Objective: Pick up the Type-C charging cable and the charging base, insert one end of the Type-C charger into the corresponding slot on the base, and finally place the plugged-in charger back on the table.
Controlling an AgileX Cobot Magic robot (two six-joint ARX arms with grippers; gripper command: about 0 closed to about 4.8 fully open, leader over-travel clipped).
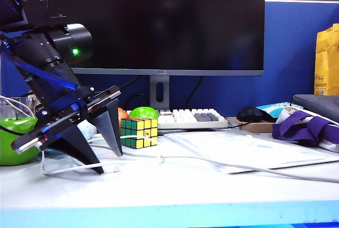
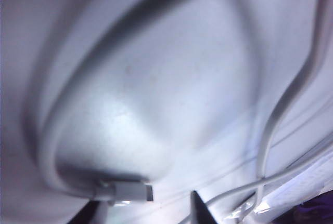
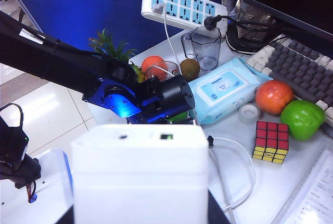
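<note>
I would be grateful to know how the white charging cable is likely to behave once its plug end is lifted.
The Type-C charging cable lies in loose curves, so it will probably droop and trail. Its plug looks small and smooth, so it may twist between the open left hand's fingers. The right hand holds the charging base.

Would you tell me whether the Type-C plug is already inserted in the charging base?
Not inserted: the Type-C charging cable plug lies bare on the table, while the charging base sits in the right wrist view.
</note>
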